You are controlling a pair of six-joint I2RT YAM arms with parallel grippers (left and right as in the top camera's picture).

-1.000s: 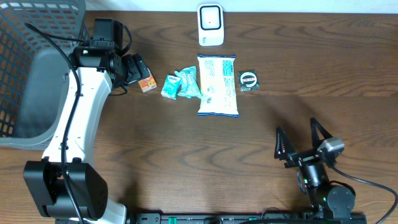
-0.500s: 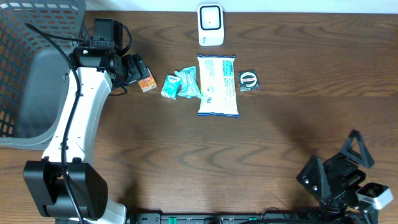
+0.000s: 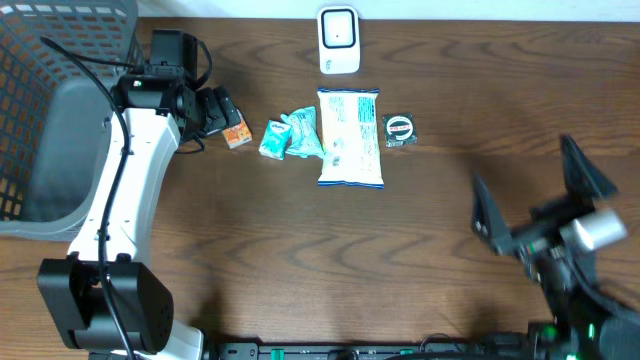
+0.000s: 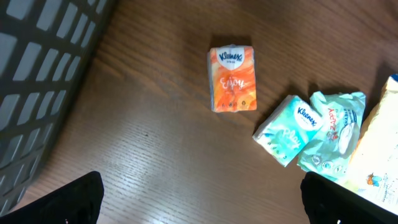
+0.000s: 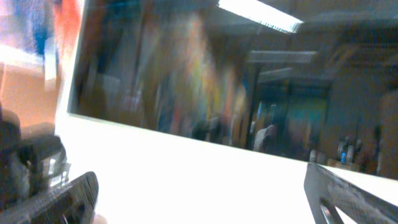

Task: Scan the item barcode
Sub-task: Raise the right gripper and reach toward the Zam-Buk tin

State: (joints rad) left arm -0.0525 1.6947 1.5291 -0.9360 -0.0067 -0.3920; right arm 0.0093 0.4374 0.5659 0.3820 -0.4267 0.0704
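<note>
Several items lie in a row at the back of the table: an orange Kleenex pack (image 3: 237,134), two teal tissue packs (image 3: 275,140) (image 3: 305,132), a white wipes bag (image 3: 350,137) and a small square black packet (image 3: 399,129). No barcode shows on any of them. A white scanner (image 3: 339,40) stands behind them. My left gripper (image 3: 215,108) hovers open just left of the orange Kleenex pack (image 4: 232,78), which lies ahead of its fingers, and the gripper (image 4: 201,205) holds nothing. My right gripper (image 3: 535,195) is raised over the right side, open and empty. In its own blurred view the right gripper (image 5: 199,199) faces the room.
A grey plastic basket (image 3: 40,110) fills the left end of the table, close beside the left arm; its wall (image 4: 37,74) shows in the left wrist view. The teal packs (image 4: 287,129) (image 4: 333,127) and the bag's edge (image 4: 380,149) lie to the right.
The right arm has swung up from the front edge toward the right, its gripper lifting and turning away from the table. The left arm and the items have not moved.
</note>
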